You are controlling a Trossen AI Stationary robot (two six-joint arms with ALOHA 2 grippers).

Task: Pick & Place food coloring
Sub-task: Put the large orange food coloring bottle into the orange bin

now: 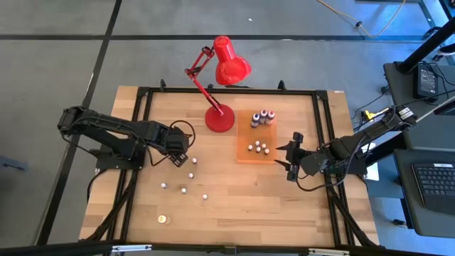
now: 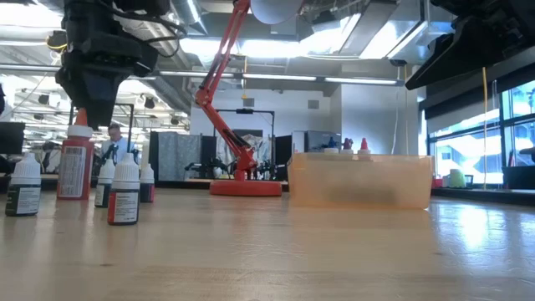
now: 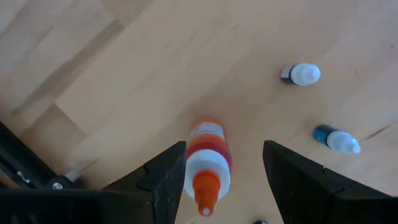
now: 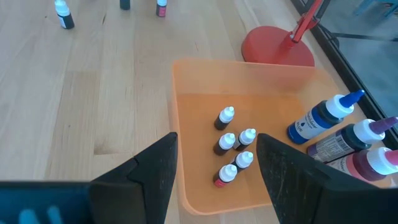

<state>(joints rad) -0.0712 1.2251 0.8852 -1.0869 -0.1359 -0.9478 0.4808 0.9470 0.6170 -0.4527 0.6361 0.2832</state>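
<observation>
on the left, the left hand [image 1: 186, 147] hangs over the wooden surface [image 1: 234, 206] with its two fingers apart, one at each side of a red bottle [image 3: 208, 163] with an orange tip. the left wrist view shows a gap at both sides of the bottle, so nothing is clamped yet. the bottle stands upright on the surface, and in the low view it is right under the hand. near it, other small food coloring bottles [image 1: 183, 190] with white caps stand scattered on the left half of the surface, apart from each other.

in the middle stands a red desk lamp [image 1: 220, 118]. just right of it lies the orange tray [image 1: 245, 158]. it already holds five tiny bottles [image 4: 232, 146] together and three bigger bottles [image 1: 264, 116] at its far edge.

on the right, the right hand [image 1: 289, 156] waits just beside the right edge of the tray, fingers apart and holding nothing.

i judge the red bottle to be light, stiff plastic with a smooth round body, so it can slip or tip easily. the best hold is on the middle of the body, below the cap, with a gentle squeeze.
</observation>
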